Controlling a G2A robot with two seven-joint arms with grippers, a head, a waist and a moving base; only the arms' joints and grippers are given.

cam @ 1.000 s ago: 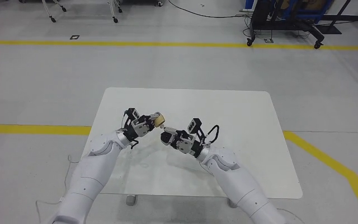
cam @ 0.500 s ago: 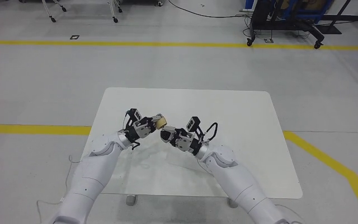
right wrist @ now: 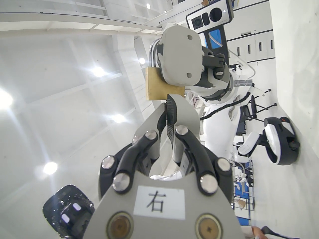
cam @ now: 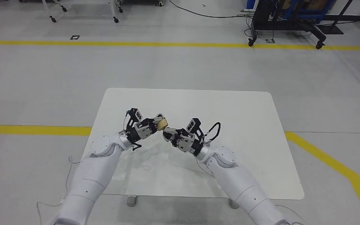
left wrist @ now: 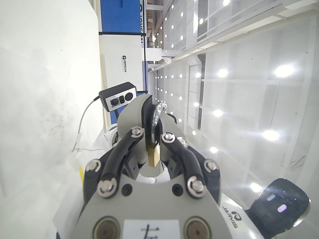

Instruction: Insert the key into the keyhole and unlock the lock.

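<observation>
My left gripper (cam: pixel 152 126) clamps the lock (cam: pixel 161 120). My right gripper (cam: pixel 167 134), at its 5 o'clock, is pinched shut, key hidden. I judge misalignment could twist the lock loose.

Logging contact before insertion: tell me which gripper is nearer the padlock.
Left. The left gripper clamps the padlock itself; the right gripper, shut, sits at the edge of its brass body, contact unclear.

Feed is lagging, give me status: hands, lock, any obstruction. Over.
Left hand shut on lock, held above table. Right hand shut, tips at lock's underside; key hidden, insertion unconfirmed. Nothing between them.
</observation>
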